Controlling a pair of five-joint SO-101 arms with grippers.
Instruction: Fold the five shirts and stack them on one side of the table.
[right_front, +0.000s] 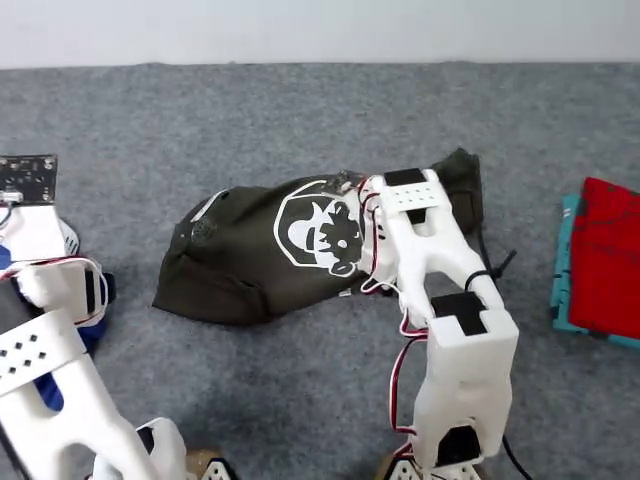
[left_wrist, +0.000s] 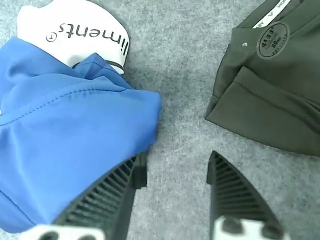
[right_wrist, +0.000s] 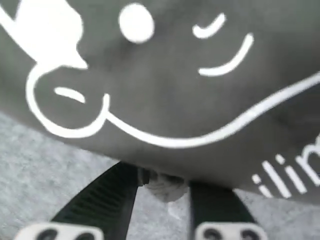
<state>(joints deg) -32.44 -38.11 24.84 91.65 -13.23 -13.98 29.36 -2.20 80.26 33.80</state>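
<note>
A dark olive shirt with a white cartoon print lies bunched in the middle of the grey carpeted table. My right gripper sits at its near right edge. In the right wrist view its fingers stand apart around a pale lump of the shirt's hem, with the print just beyond my right gripper. My left gripper hangs open over bare carpet at the left. A blue shirt lies below one of its fingers, the olive shirt's corner lies off the other, and a white shirt lies beyond the blue one.
At the right edge a folded red shirt rests on a teal one. The blue shirt and the white shirt crowd the left edge under the left arm. Bare carpet stretches along the back.
</note>
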